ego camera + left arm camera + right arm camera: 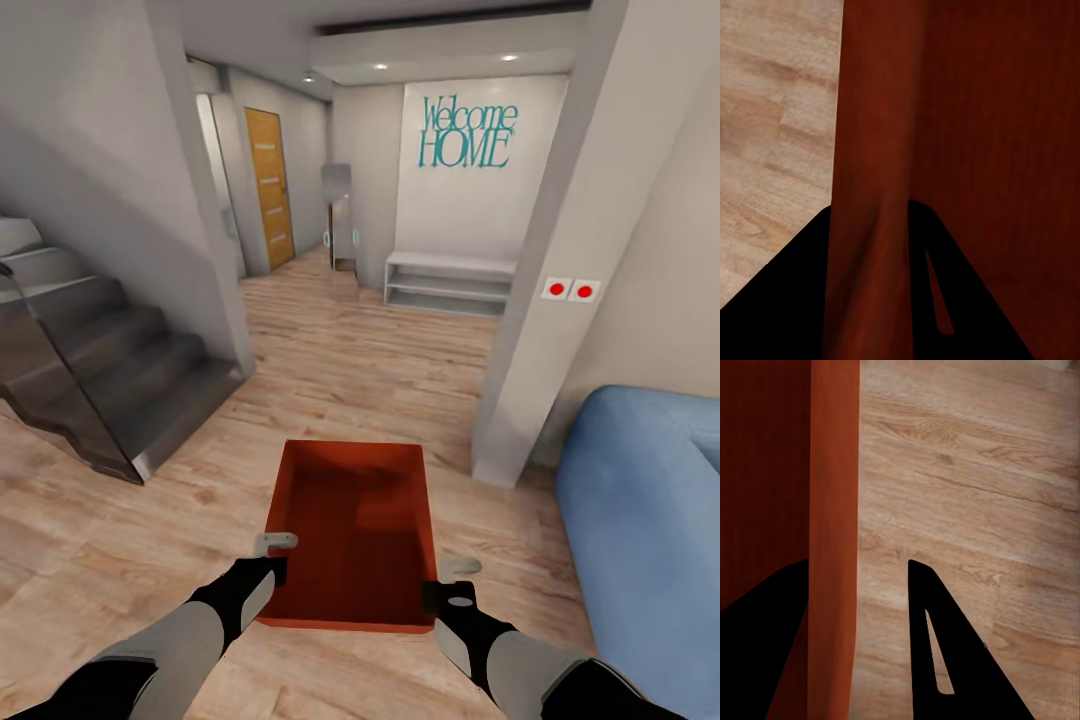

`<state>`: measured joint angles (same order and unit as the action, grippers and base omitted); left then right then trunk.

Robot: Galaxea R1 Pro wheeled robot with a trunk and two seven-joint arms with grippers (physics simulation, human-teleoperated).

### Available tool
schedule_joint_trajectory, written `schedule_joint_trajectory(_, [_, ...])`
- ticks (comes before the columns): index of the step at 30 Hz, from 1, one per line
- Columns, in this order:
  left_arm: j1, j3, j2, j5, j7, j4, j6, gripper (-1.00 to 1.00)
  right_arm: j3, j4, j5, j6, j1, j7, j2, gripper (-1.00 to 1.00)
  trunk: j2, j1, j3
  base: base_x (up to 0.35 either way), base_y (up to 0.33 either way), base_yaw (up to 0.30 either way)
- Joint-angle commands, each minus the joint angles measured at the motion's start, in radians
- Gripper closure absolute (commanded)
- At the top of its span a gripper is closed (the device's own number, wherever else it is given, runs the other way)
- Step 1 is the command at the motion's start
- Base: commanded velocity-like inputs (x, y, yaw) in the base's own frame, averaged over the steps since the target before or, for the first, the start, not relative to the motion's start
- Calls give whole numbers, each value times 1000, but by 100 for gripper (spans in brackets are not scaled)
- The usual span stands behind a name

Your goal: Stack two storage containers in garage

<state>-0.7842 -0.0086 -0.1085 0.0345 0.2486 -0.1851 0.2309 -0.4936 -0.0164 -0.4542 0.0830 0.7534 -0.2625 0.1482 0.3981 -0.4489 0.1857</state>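
Observation:
One orange-red storage container (350,520) hangs level just in front of me over the living room's light wood-plank floor, its open side up and nothing inside. My left gripper (275,555) is shut on its left wall; in the left wrist view the dark fingers (967,300) press that wall (870,150) from both sides. On the opposite side, my right gripper (452,580) holds the right wall. In the right wrist view its fingers (945,660) straddle the wall (832,510), with planks showing beside the outer finger.
A dark staircase (110,370) rises at the left and a blue sofa (640,520) stands at the right, beside a white pillar (540,300). The hallway ahead leads to an orange-brown door (270,185) and a white shelf bench (450,282).

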Motion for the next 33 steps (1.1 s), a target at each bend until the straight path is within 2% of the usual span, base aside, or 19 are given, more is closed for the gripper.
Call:
schedule_joint_trajectory(1, [0, -3, 0, 5, 6, 1, 7, 100, 6, -11, 3, 11, 1, -3, 1, 100, 2, -1, 2, 323, 0, 0])
schedule_joint_trajectory(33, [0, -4, 0, 5, 6, 2, 8, 100, 6, -11, 3, 9, 1, -4, 1, 100, 2, -1, 2, 323, 0, 0])
